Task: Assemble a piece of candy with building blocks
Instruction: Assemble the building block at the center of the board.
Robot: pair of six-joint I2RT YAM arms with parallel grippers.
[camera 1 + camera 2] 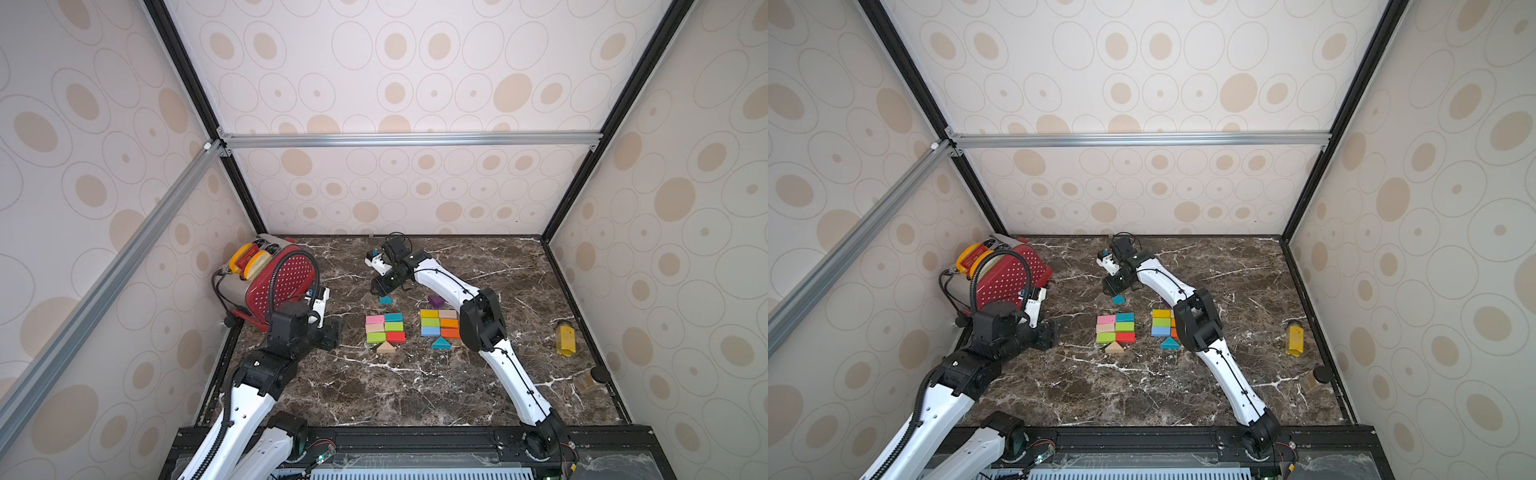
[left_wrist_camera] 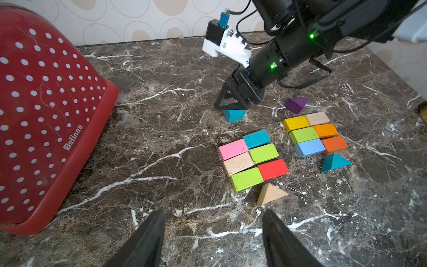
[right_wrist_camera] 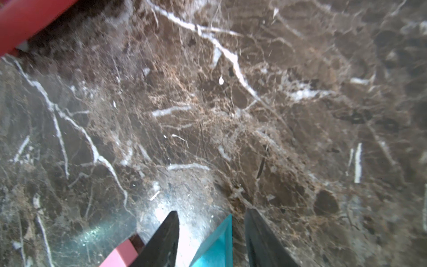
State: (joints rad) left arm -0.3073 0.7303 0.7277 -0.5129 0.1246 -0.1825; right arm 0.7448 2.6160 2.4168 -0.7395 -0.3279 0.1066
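- The right gripper (image 2: 231, 106) is reaching down to the marble table (image 1: 415, 386), and its two fingers are sitting on either side of a teal wedge (image 2: 233, 115) that is resting on the stone; the right wrist view is showing the wedge (image 3: 216, 248) between the fingers with a gap on at least one side, so I cannot tell whether it is gripped.
- The left gripper (image 2: 213, 240) is hovering well above the table with its jaws standing apart and nothing between them.
- The red toaster (image 1: 278, 282) is standing at the table's back left, and two yellow-edged slices are sitting in its top slots (image 1: 249, 259).
- A yellow jar (image 1: 565, 338) is lying near the right edge, and a smaller brownish jar with a black lid (image 1: 590, 380) is lying nearer the front; their contents are too small to make out.
- The left group of bricks (image 2: 253, 159) is lying flat in two touching columns: pink, tan, green, and teal, green, red, with a tan wedge (image 2: 270, 194) just beside its near end.
- The right group of bricks (image 2: 315, 134) is lying the same way: yellow, green, blue, and tan, orange, orange-red, with another teal wedge (image 2: 335, 163) just beside it.
- A purple wedge (image 2: 297, 104) is lying just beyond the right group.
- The right arm (image 1: 453, 286) is stretching across from the front right, bending at its elbow above the right group.
- The left arm (image 1: 266, 374) is folding up beside the toaster, its wrist pointing toward the bricks.
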